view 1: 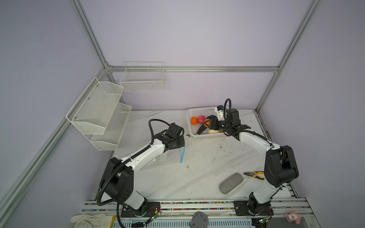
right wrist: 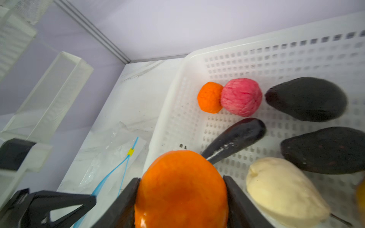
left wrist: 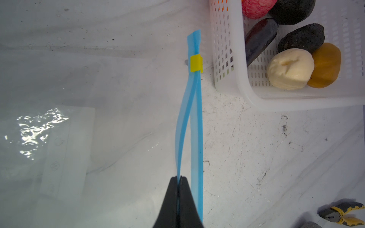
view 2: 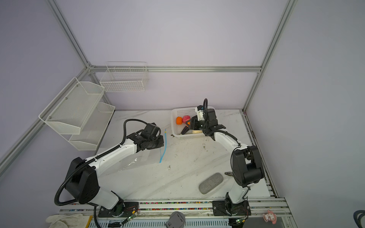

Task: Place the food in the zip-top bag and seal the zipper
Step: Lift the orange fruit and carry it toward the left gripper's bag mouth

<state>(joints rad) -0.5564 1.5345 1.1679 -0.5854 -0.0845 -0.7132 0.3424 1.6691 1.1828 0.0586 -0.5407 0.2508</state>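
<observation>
**Left tool on the zipper, right tool on an orange piece**

Your left tool [left wrist: 178, 183] is pressed together on one lip of the light blue zipper [left wrist: 192, 128]. The other lip lies apart from it, and the two meet at the yellow tab [left wrist: 196, 62] toward the far end. The clear zip-top bag [left wrist: 59, 138] lies on the bench [left wrist: 256, 158], left of centre.

Your right tool [right wrist: 180, 178] clamps the large orange piece [right wrist: 180, 197] over the white basket [right wrist: 177, 98] at the far right, just beside the zipper. Inside the basket rest a small orange piece [right wrist: 209, 97], a pink piece [right wrist: 241, 96], three black pieces [right wrist: 306, 98], a cream piece [right wrist: 284, 191] and a yellow-brown piece [left wrist: 325, 65].
</observation>
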